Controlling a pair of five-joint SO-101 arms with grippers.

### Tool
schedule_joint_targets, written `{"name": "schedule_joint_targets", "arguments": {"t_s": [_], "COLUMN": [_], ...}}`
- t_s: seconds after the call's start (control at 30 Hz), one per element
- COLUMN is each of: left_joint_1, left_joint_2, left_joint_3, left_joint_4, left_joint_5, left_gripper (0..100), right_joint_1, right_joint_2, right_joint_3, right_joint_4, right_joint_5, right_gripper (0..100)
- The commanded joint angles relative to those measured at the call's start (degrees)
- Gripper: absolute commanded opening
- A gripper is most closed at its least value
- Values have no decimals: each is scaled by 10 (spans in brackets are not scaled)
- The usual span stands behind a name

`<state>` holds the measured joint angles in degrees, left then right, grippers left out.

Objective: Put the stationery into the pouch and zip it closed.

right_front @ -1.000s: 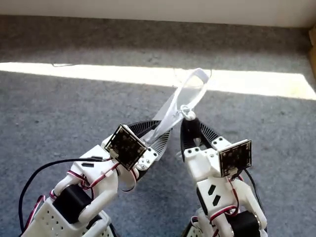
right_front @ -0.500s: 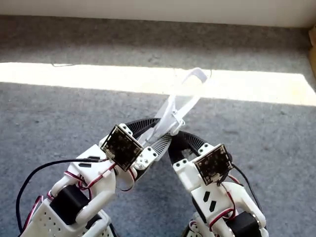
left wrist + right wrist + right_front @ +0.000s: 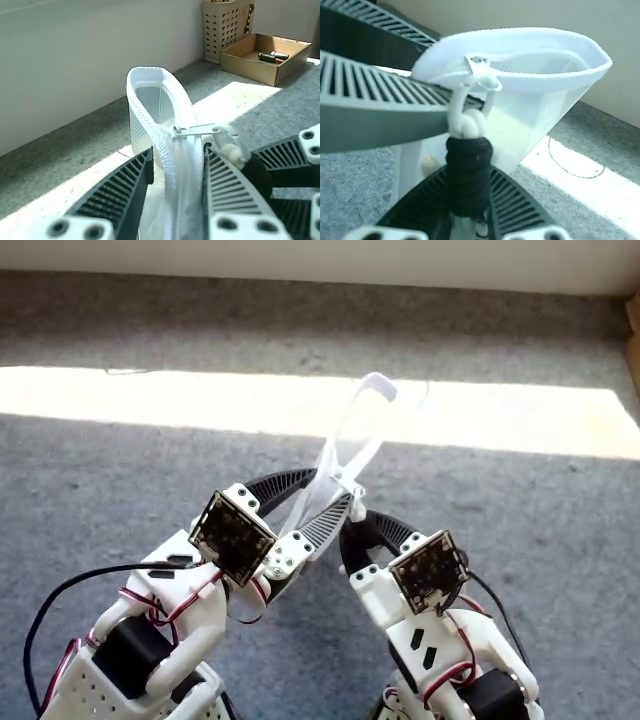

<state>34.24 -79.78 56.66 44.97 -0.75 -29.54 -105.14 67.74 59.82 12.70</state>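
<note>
A white mesh pouch [image 3: 352,440] is held up off the carpet, slanting away from both arms. My left gripper [image 3: 330,487] is shut on the pouch's near end, and the mesh [image 3: 160,110] stands upright between its ribbed fingers [image 3: 125,190]. The zipper slider [image 3: 192,131] sits close to those fingers. My right gripper [image 3: 352,512] is shut on the zipper pull, a white loop [image 3: 467,122] knotted to a black cord [image 3: 467,170] pinched between its fingers. The pouch's far end [image 3: 555,60] still gapes open.
Grey carpet with a sunlit strip [image 3: 150,400] runs across the back, below a pale wall. A cardboard box [image 3: 265,57] with small items and a perforated holder [image 3: 225,25] stand off to one side. A thin cable [image 3: 570,165] lies on the carpet.
My right gripper has drawn back toward the left gripper, dragging the zipper slider along the pouch. The pouch and left arm shifted slightly left.
</note>
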Motion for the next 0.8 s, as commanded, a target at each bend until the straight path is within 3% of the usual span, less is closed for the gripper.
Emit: {"name": "schedule_joint_targets", "arguments": {"t_s": [0.0, 0.13, 0.3, 0.4, 0.6, 0.77], "left_joint_1": [-6, -6, -6, -7, -7, -6], "left_joint_2": [-8, -7, -7, -8, -8, -8], "left_joint_3": [-18, -17, 2, 1, 1, 1], "left_joint_4": [-14, -13, -16, -14, -13, -12], "left_joint_5": [7, 4, 4, 4, 4, 4], "left_gripper": [160, 140, 116, 114, 5, 6], "right_joint_1": [-6, -6, -59, -66, -67, -67], "right_joint_2": [-2, -2, -2, -2, -2, -2], "right_joint_3": [-34, -44, -105, -119, -119, -118], "right_joint_4": [1, 15, 78, 77, 77, 77], "right_joint_5": [8, 8, 7, 7, 7, 7], "right_gripper": [5, 5, 5, 5, 5, 5]}}
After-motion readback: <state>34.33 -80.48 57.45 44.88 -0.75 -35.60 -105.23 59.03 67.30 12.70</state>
